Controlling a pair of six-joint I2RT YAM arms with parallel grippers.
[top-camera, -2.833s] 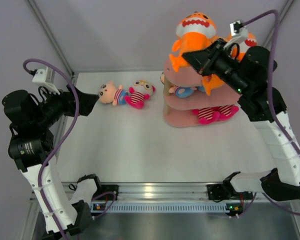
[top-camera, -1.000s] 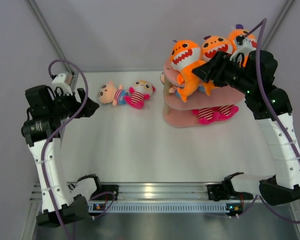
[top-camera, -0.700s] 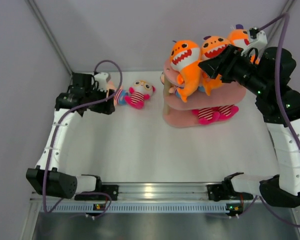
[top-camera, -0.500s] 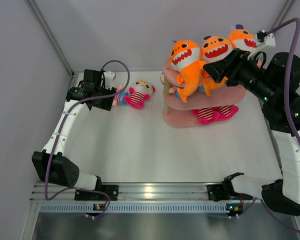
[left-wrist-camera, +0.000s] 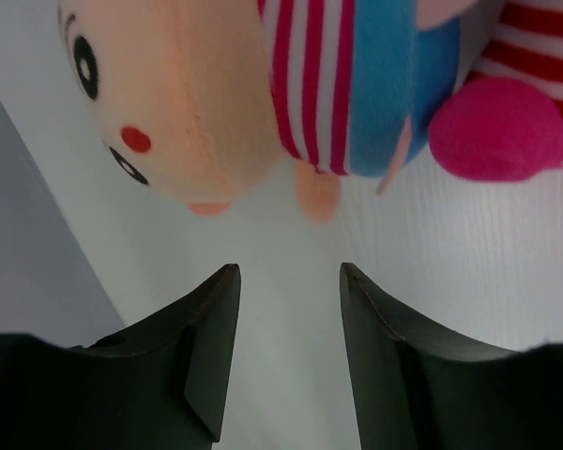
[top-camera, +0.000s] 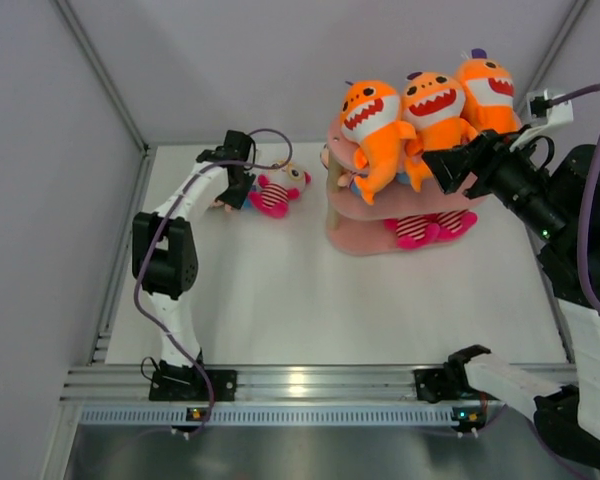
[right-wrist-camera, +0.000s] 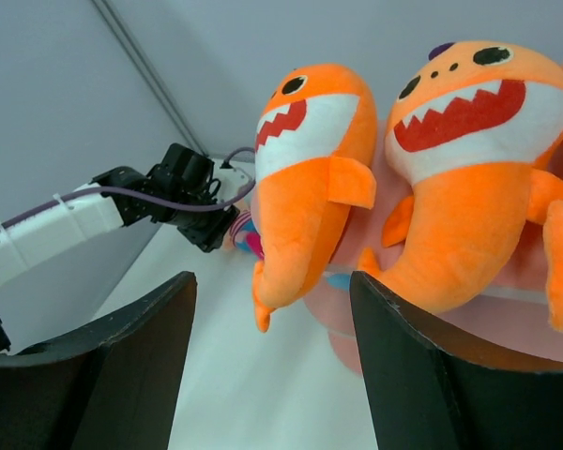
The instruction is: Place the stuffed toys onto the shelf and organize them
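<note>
While three shark plushes [top-camera: 435, 100] are seated atop the pink shelf [top-camera: 362, 238], the left hand [left-wrist-camera: 286, 272] and right hand [right-wrist-camera: 270, 281] are each held spread, empty.

Left gripper [left-wrist-camera: 286, 281] now seemingly over doll [left-wrist-camera: 263, 94]

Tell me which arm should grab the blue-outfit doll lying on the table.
Left. The left gripper is open just short of the doll, fingers aimed at it. The right gripper is across the table beside the sharks on the shelf.

We log: white table [top-camera: 280, 300] | pink shelf [top-camera: 360, 238] standing far right | blue-outfit doll [left-wrist-camera: 225, 94] and pink-striped doll [top-camera: 278, 188] lying side by side, back left
</note>
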